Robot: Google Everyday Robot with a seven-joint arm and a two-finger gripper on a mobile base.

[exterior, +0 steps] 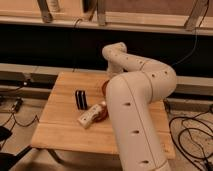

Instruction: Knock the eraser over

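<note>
Currently, reading from the left of your view, the wooden table point(55, 130) holds the eraser point(80, 99) on its left-middle boards. It is a small black block with a pale stripe, and it looks to be standing on end with bare wood all around it. That would suit you, since a free-standing block needs only a sideways nudge to topple.

Next comes the pale beige block point(91, 115), which lies flat and slanted. Its right end is against the red-brown round object point(102, 112). Both sit nearer the camera than the eraser, so I judge they are clutter to steer clear of, not targets.

Further right, the arm point(142, 100) loops up and back down, and its broad link covers much of the table's middle. The gripper point(107, 85) seems to sit at the end of the wrist, low over the far-middle of the table. The arm hides most of it, so I cannot tell whether it is open or closed.

From the gripper, the eraser lies to the view's left and a little toward the camera. It is near but clearly apart, not touching. I judge a low sweep leftward would meet it.
</note>
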